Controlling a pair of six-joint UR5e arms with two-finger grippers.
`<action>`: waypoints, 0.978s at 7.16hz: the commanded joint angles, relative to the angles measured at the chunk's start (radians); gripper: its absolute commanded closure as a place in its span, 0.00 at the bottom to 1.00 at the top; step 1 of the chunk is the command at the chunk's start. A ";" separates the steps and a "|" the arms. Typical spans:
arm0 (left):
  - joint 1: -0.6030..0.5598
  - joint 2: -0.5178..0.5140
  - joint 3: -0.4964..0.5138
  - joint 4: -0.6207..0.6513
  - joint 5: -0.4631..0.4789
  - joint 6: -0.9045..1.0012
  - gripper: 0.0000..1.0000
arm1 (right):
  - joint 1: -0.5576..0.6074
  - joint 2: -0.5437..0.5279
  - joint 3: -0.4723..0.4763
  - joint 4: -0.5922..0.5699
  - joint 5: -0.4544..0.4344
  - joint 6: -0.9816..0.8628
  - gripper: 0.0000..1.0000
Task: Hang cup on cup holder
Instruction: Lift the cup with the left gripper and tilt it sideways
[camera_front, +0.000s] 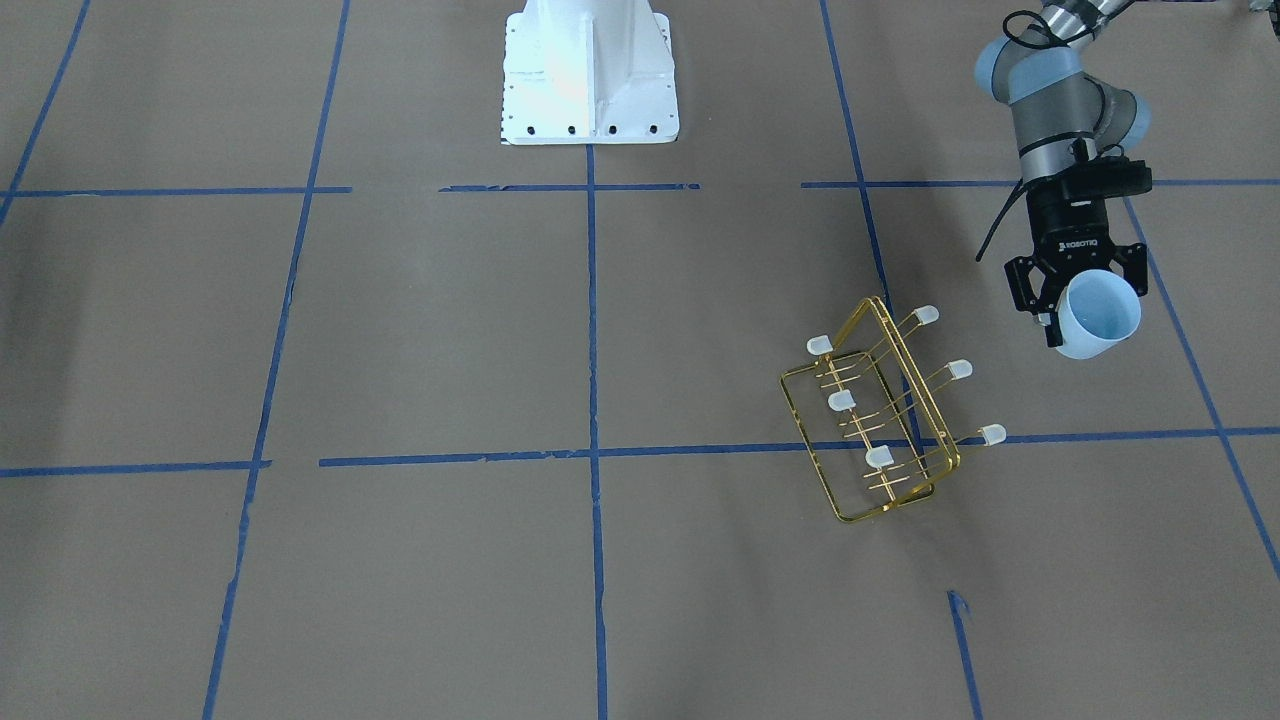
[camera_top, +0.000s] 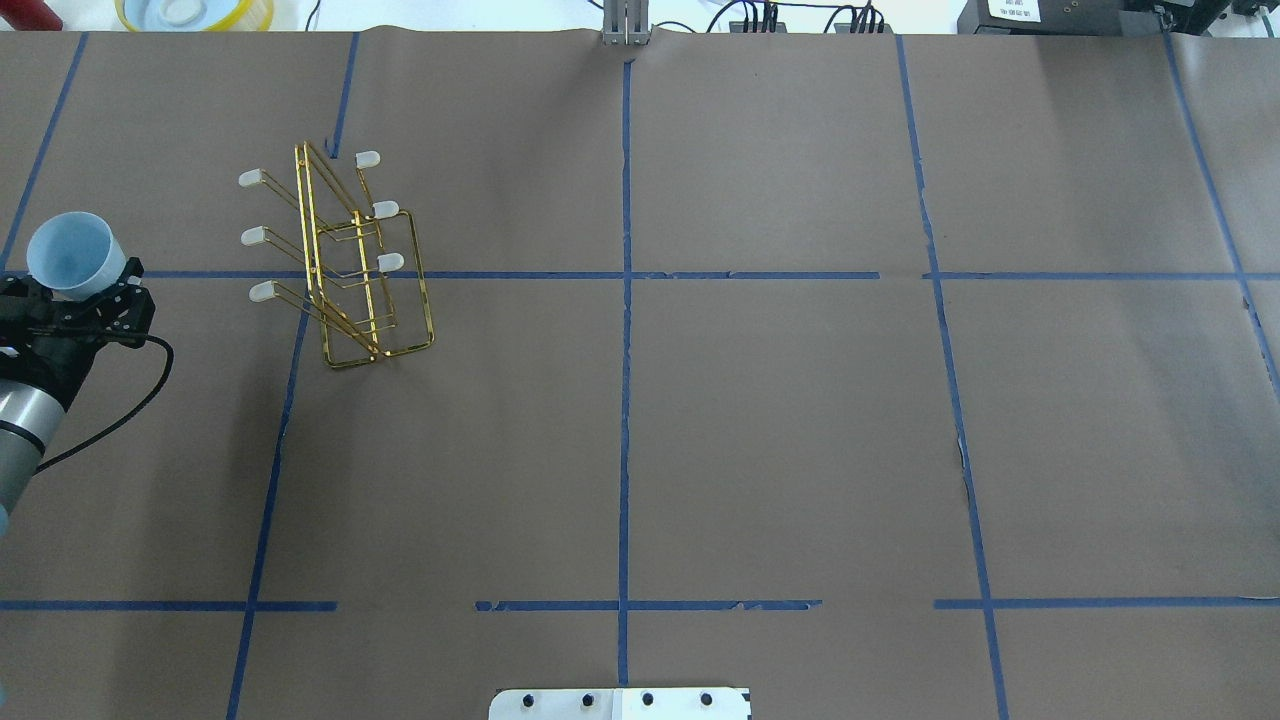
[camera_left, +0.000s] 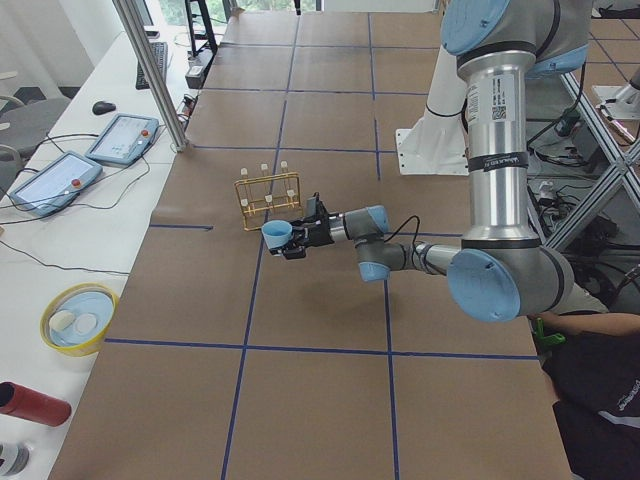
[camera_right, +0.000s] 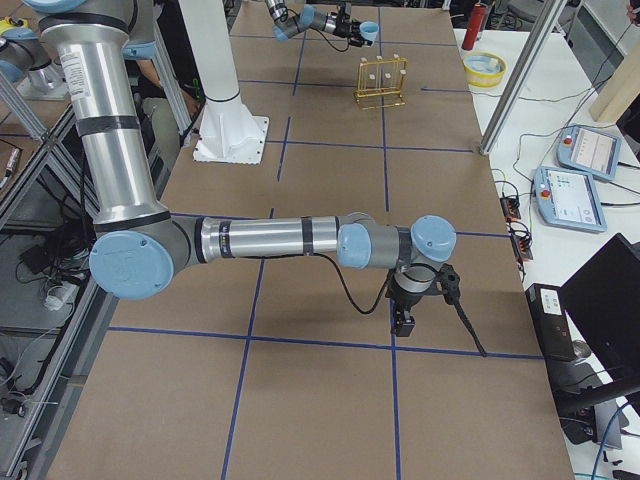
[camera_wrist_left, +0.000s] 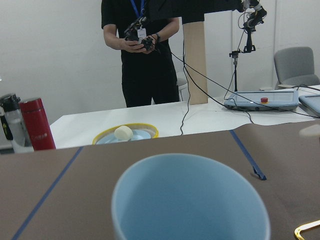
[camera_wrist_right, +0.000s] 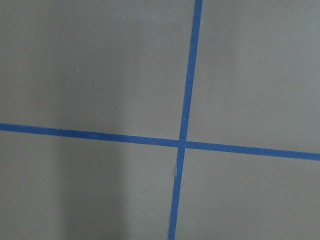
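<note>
**Left tool**: fingers clamped on the sides of the cup. It is carried at the end of a low, outstretched forearm. A black cable runs back along the wrist.

**Cup**: pale blue, plain and handleless. It is held mouth-up and slightly tilted, so its inside shows from the overhead view and from across the counter. It sits off the counter surface, beside the cup holder but apart from it, out toward the counter's left end. In the left wrist view its rim fills the lower middle.

**Cup holder**: gold wire rack standing on the brown counter, across a line of blue tape. It has six thin prongs with whitish caps. Three point toward the cup's side and three away. All six are bare.

**Right tool**: seen only from the counter's right end, low over the counter and well apart from the rack. Whether its fingers are apart or together cannot be told. Its wrist view shows only a tape crossing.

**Surroundings**:
- white robot base at the counter's near edge
- yellow-rimmed bowl on a white side table
- red bottle on the same table
- person in black standing behind them, holding a device
</note>
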 joint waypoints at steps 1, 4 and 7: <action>-0.011 0.057 -0.089 0.015 -0.001 0.194 1.00 | 0.000 0.000 0.000 0.000 0.000 0.000 0.00; -0.077 0.055 -0.181 0.090 0.005 0.699 1.00 | 0.000 0.000 0.000 0.000 0.000 0.000 0.00; -0.114 0.038 -0.219 0.118 0.047 1.172 1.00 | 0.000 0.000 0.000 0.000 0.000 0.000 0.00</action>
